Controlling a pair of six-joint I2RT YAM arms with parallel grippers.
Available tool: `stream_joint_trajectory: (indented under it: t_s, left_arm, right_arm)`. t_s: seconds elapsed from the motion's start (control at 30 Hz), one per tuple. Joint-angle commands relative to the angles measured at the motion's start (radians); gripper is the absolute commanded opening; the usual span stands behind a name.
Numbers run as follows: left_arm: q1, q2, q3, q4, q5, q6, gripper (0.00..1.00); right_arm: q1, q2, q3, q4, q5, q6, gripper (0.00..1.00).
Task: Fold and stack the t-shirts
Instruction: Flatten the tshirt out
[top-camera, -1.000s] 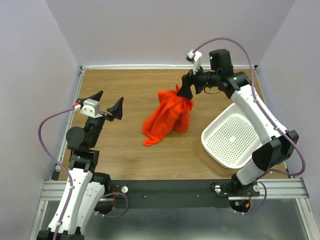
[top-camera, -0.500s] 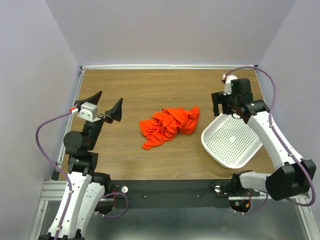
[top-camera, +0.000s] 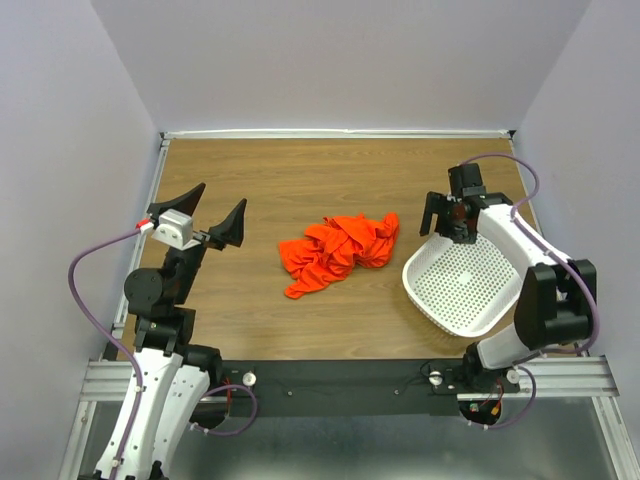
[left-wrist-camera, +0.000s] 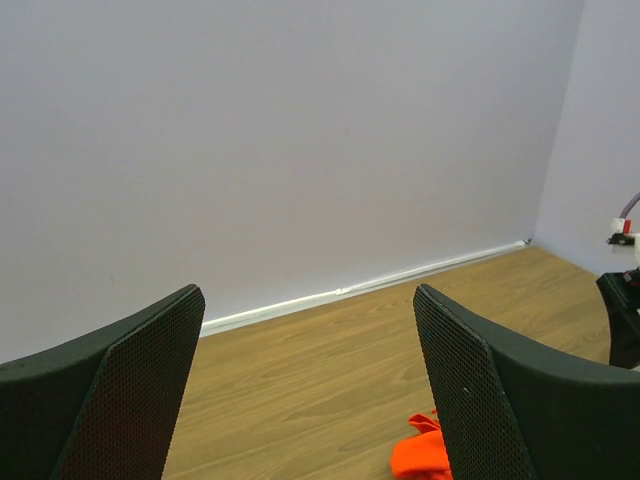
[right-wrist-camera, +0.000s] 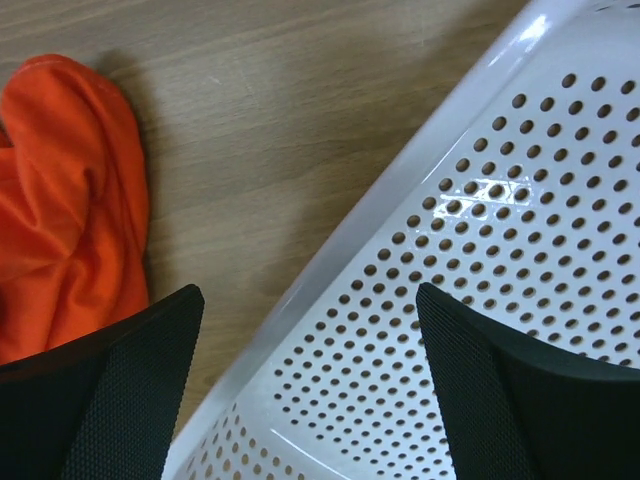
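Note:
The orange-red t-shirt (top-camera: 338, 251) lies crumpled in a heap on the wooden table near its middle. Its edge shows in the right wrist view (right-wrist-camera: 70, 200) at the left and in the left wrist view (left-wrist-camera: 420, 455) at the bottom. My right gripper (top-camera: 446, 217) is open and empty, hanging over the far left rim of the white perforated basket (top-camera: 462, 283), to the right of the shirt. My left gripper (top-camera: 214, 210) is open and empty, raised above the table's left side, well to the left of the shirt.
The white basket (right-wrist-camera: 480, 250) stands tilted at the right of the table. Grey walls close the table in at the back and both sides. A white strip (left-wrist-camera: 340, 292) runs along the far wall's foot.
A second ago my right gripper held the shirt up by one end. It has let go, the shirt has dropped into a heap, and the right arm has drawn back to the basket.

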Motion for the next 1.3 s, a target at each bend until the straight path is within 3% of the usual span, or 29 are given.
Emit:
stream_joint_trajectory:
  t_s: [0.0, 0.37, 0.53, 0.73, 0.83, 1.1, 1.27]
  left_arm:
    - [-0.006, -0.011, 0.022, 0.02, 0.018, -0.004, 0.93]
    - [-0.006, -0.011, 0.022, 0.019, 0.019, -0.002, 0.93]
    - [-0.006, -0.011, 0.02, 0.019, 0.019, -0.002, 0.93]
    - [-0.006, -0.013, 0.022, 0.02, 0.021, -0.002, 0.93]
    - [-0.006, -0.015, 0.022, 0.02, 0.023, -0.001, 0.93]
    - [-0.008, -0.013, 0.019, 0.022, 0.026, 0.004, 0.93]
    - [-0.008, -0.008, 0.017, 0.023, 0.027, 0.009, 0.93]
  right_arm:
    - [-0.003, 0.082, 0.002, 0.039, -0.003, 0.051, 0.92]
    - [-0.004, 0.16, 0.034, 0.055, 0.04, -0.001, 0.39]
    - [-0.004, 0.206, 0.123, 0.089, 0.083, -0.207, 0.15]
    - [-0.006, 0.318, 0.244, 0.092, 0.109, -0.569, 0.06]
    - [-0.017, 0.394, 0.285, 0.144, 0.2, -0.701, 0.01]
    - [-0.04, 0.683, 0.641, 0.181, 0.278, -0.786, 0.01]
    - [-0.05, 0.778, 0.756, 0.181, 0.336, -0.775, 0.0]
